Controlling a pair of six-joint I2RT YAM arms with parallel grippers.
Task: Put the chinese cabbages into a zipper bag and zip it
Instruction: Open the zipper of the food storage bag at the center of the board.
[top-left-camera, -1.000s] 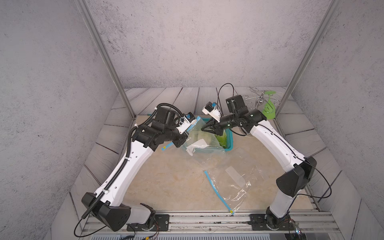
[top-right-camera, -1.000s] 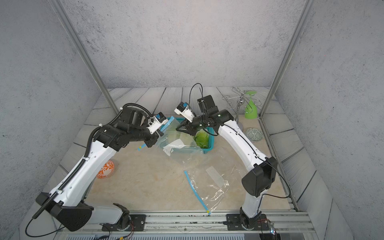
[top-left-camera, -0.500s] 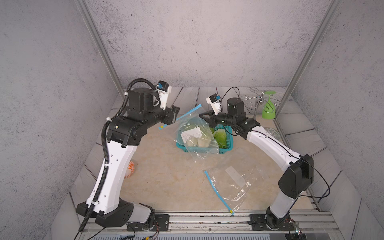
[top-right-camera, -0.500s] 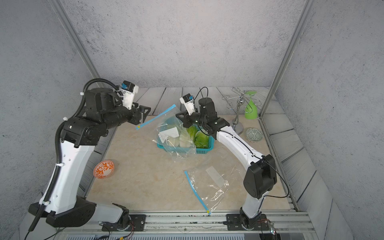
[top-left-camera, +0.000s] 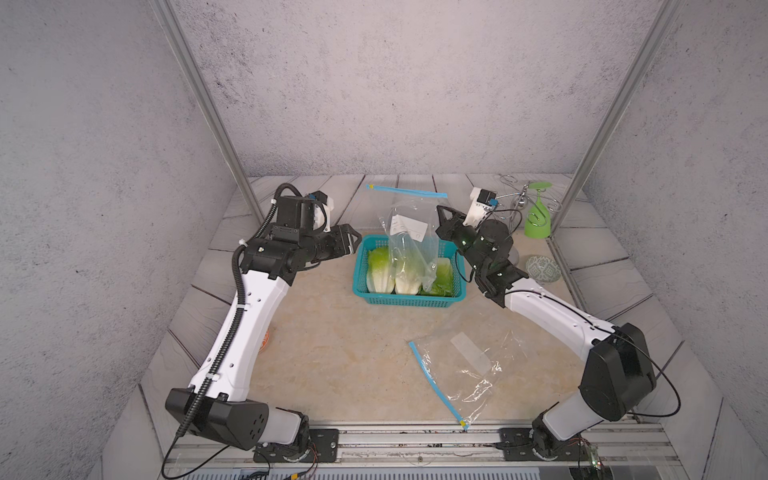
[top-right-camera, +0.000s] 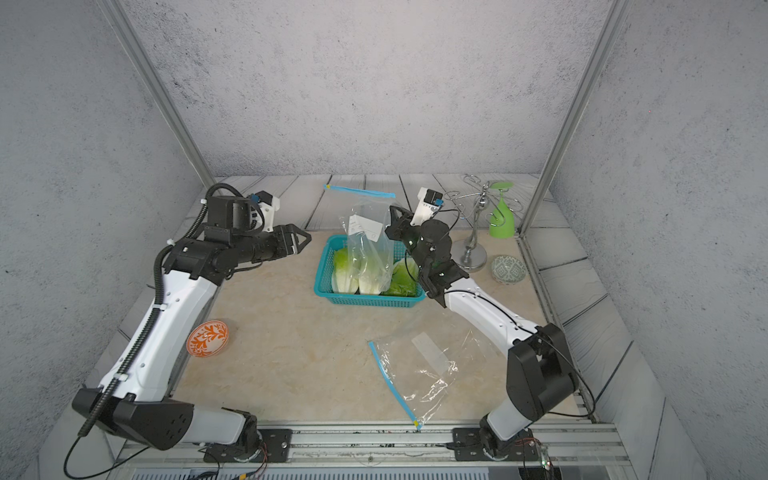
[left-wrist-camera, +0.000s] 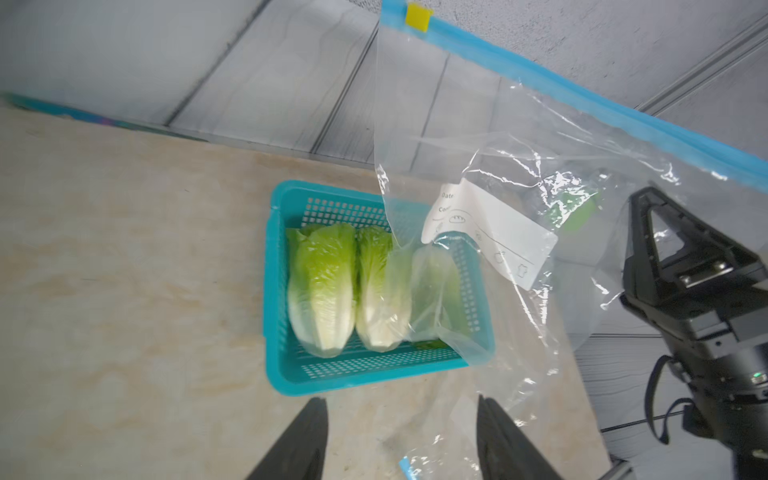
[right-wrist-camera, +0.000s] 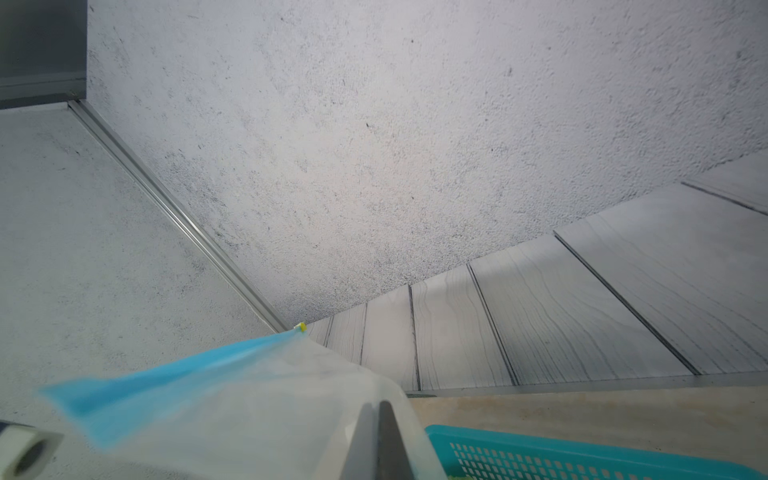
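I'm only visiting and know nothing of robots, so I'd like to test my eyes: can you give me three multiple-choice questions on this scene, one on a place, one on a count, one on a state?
1. Where do the chinese cabbages lie? A in a drawer; B in the teal basket; C on a plate.
2. How many cabbages are there? A one; B five; C three.
3. The right gripper is: A shut on the zipper bag; B open and empty; C shut on a cabbage.
Answers: 1 B, the heads sit within the basket's walls. 2 C, three heads lie side by side. 3 A, its closed fingers pinch the bag, which hangs over the basket.
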